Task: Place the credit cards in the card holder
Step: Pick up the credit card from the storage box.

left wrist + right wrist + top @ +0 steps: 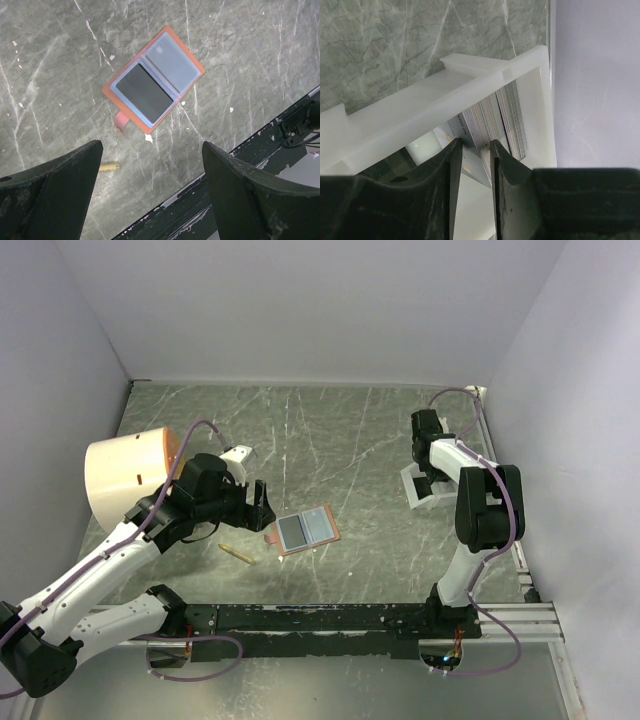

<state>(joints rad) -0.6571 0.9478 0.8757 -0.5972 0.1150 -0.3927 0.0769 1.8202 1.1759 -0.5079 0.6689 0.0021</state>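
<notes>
The card holder (305, 531) lies open and flat on the table, tan-orange with clear pockets; one pocket looks dark, the other pale blue. In the left wrist view the card holder (154, 82) has its snap tab (121, 121) pointing toward me. My left gripper (257, 502) (150, 150) is open and empty, hovering just left of the holder. My right gripper (432, 483) (476, 145) reaches into the white tray (445, 95), its jaws nearly together around the edge of a stack of credit cards (505, 115) standing on edge.
A big cream cylinder (125, 475) lies at the left behind my left arm. A small brass-coloured stick (237, 553) (108, 166) lies near the holder. The black rail (330, 618) runs along the front edge. The white tray (412, 492) sits at the right, close to the wall.
</notes>
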